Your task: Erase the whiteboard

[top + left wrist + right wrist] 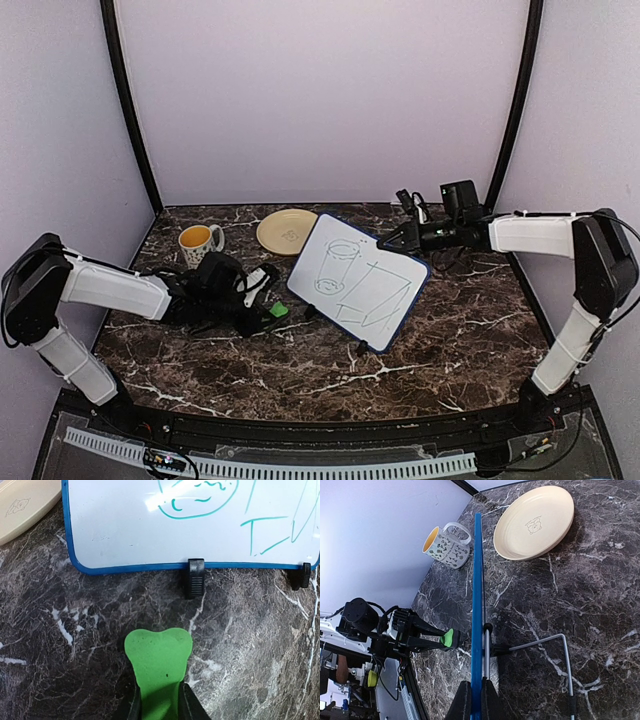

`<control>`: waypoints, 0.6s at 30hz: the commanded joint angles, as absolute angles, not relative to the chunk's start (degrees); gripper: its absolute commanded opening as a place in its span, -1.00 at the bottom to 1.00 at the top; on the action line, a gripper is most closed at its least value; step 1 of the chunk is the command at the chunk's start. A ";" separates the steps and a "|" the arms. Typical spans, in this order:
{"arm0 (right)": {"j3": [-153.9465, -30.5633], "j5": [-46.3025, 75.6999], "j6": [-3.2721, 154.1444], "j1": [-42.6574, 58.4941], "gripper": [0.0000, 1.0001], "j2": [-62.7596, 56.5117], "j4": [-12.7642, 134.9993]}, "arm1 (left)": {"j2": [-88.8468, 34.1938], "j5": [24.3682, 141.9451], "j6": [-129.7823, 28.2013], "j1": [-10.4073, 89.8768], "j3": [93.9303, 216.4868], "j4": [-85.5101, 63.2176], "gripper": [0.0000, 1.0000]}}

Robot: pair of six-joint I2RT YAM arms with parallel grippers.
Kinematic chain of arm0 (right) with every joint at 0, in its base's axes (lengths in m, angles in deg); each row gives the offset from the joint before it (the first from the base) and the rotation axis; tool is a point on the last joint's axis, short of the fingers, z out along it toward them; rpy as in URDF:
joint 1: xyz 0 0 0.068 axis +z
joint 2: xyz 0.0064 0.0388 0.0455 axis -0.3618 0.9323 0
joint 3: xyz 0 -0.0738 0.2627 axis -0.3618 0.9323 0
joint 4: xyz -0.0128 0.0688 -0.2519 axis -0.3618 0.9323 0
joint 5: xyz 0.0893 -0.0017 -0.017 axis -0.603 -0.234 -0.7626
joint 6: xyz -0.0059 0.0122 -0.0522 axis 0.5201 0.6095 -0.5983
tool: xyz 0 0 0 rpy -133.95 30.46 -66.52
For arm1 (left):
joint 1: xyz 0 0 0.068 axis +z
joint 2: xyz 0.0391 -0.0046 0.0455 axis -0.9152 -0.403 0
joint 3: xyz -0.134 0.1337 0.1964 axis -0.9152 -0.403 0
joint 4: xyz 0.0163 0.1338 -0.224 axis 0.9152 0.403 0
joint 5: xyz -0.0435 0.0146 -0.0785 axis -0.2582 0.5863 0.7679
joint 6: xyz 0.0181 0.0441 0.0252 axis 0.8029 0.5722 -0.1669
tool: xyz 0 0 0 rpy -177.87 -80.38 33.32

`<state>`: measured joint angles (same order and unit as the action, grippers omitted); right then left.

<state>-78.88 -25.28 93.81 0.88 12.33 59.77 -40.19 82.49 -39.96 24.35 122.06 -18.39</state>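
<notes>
The whiteboard (358,280) stands tilted on the marble table, blue-framed, with thin line sketches on its face. In the right wrist view I look along its blue edge (477,605). My right gripper (476,700) is shut on that edge, near the middle of the board's far long side. My left gripper (160,702) is shut on a green eraser pad (158,660), low over the table just short of the board's bottom frame (150,569). From above, the green pad (279,310) sits off the board's near left edge.
A round yellow plate (287,231) and a yellow-lined patterned mug (198,240) sit behind and left of the board. Black feet (195,575) and a wire stand (555,645) prop the board. My black right gripper is at the back right.
</notes>
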 commanded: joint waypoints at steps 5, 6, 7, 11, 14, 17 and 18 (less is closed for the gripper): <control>-77.16 -27.65 92.97 1.05 -1.00 8.81 60.34 | -39.20 81.50 -40.18 23.74 121.29 -17.50 -0.48; -77.03 -28.01 92.67 0.98 -1.00 8.69 60.34 | -39.20 81.49 -40.22 23.72 121.28 -17.49 -0.48; -76.88 -28.22 92.40 0.83 -1.00 8.35 61.38 | -39.15 81.58 -40.24 23.68 121.16 -17.64 -0.48; -76.49 -28.82 91.23 -0.85 -1.00 7.12 62.57 | -39.02 82.08 -40.79 23.62 120.88 -18.52 -0.48; -76.05 -29.41 90.38 -2.13 -1.00 6.19 62.81 | -39.26 82.46 -41.02 23.65 121.00 -18.81 -0.48; -75.37 -29.82 89.72 -2.76 -1.00 5.46 62.57 | -39.50 82.62 -41.22 23.63 121.01 -19.27 -0.48; -74.83 -30.11 89.99 -3.02 -1.00 4.97 61.84 | -39.48 82.74 -41.18 23.66 121.01 -19.36 -0.48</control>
